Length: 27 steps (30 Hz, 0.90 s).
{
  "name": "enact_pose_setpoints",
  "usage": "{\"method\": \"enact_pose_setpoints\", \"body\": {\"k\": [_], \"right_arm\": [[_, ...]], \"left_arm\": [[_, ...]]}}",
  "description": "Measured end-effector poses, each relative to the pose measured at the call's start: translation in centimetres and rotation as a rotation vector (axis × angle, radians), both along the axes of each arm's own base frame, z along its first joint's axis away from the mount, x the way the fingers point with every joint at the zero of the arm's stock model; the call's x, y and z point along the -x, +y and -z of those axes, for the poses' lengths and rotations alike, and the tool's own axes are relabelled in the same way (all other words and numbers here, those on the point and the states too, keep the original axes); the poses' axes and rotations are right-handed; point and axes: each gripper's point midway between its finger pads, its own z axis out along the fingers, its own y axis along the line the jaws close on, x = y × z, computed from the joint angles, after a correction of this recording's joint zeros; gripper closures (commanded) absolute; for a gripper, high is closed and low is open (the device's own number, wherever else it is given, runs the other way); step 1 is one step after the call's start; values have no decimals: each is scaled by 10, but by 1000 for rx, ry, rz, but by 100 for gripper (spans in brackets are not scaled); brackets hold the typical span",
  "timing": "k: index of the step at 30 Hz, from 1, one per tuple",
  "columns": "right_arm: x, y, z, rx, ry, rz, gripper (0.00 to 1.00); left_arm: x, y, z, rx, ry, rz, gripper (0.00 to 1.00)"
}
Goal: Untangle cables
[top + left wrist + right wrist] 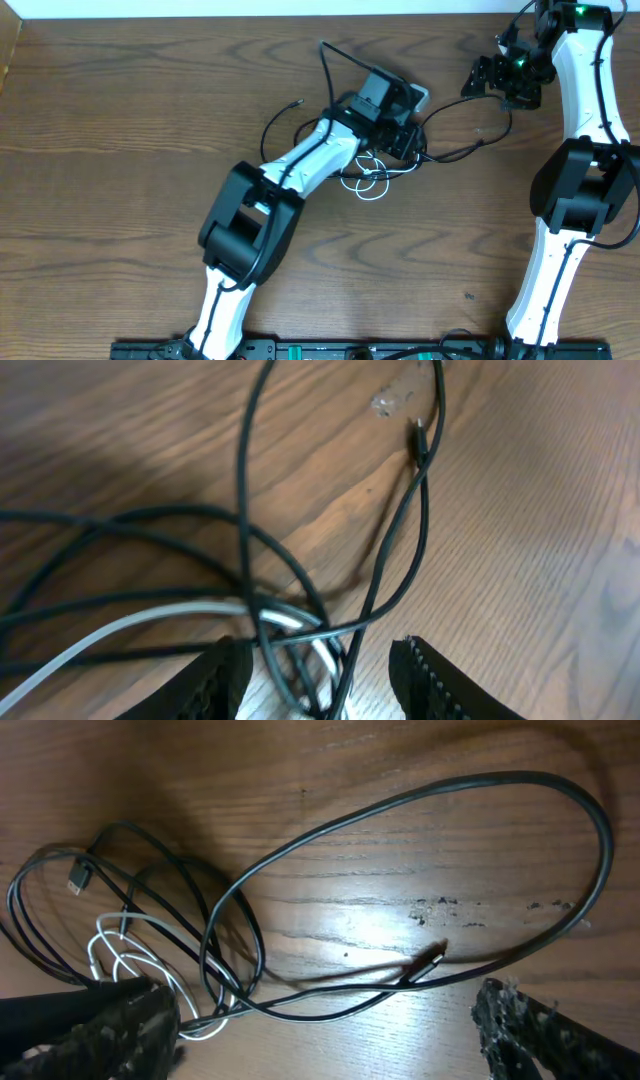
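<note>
Hovering low over the knot, the left gripper [320, 652] has its fingers spread, with crossed strands of both cables lying loose between them on the wooden surface [120, 150]; nothing is pinched. The black cable [242, 480] sprawls in several overlapping loops around the middle of the surface. In the overhead view, one small plug end [296, 102] lies at about 10 o'clock. One strand trails toward 3 o'clock. The white cable [170, 612] is coiled in small loops at roughly 7 o'clock from the left fingers, threaded through the black one where they cross. At about 2 o'clock on the surface, the right gripper [322, 1005] hangs above a wide black loop, its fingers opened wide and empty.
</note>
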Motion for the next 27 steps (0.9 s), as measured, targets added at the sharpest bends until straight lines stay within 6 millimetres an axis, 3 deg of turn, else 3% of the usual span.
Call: {"method": "enact_pose_setpoints", "body": {"k": [10,27], "right_arm": [[0,2,0,3,1,-5,5],[1,6,0,3,2,-14,5]], "left_arm": [[9,-13,29,-19,21,27,50],[9,-16,38,-72,-17,5,50]]}}
